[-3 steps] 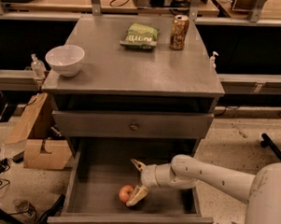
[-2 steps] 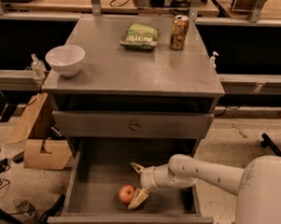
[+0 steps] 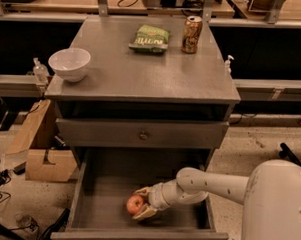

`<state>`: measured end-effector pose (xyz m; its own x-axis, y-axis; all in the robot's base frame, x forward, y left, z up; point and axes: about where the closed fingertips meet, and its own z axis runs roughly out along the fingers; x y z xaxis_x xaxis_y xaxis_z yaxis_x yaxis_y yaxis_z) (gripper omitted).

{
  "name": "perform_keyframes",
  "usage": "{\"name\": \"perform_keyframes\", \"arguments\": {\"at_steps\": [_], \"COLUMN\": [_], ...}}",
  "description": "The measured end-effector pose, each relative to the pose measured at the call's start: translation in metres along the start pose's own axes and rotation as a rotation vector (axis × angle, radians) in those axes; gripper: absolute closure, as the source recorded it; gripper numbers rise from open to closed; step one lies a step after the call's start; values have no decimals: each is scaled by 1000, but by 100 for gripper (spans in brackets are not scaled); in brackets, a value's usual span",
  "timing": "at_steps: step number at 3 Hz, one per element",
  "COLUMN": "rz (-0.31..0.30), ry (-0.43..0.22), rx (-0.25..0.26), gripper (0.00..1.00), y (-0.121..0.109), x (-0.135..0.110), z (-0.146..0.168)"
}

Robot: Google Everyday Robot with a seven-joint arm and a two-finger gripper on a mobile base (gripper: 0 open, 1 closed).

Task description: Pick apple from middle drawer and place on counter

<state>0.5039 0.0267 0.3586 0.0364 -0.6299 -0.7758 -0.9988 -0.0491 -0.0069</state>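
The red-orange apple (image 3: 134,205) lies on the floor of the open middle drawer (image 3: 104,197), near its front centre. My gripper (image 3: 140,203) reaches into the drawer from the right, low over the floor. Its tan fingers (image 3: 145,212) sit above and below the apple and are closing on it. The white arm comes in from the lower right. The grey counter (image 3: 142,74) is the cabinet top above.
On the counter stand a white bowl (image 3: 69,63) at the left, a green snack bag (image 3: 150,38) and a tan can (image 3: 192,34) at the back. A shut drawer front with a brass knob (image 3: 143,135) overhangs the open drawer. Cardboard boxes (image 3: 43,162) lie on the floor at left.
The gripper has slid left to the apple, and its fingers have drawn together around it. The apple has stayed about where it was.
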Motion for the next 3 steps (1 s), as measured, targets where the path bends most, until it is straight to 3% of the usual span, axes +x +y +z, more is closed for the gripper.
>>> {"name": "perform_keyframes", "arguments": {"at_steps": [2, 3], "rz": [-12, -16], "ry": [-2, -19], "rx": [-31, -33], "gripper": [88, 100], "y": [3, 6], "x": [-11, -23], "z": [6, -8]}}
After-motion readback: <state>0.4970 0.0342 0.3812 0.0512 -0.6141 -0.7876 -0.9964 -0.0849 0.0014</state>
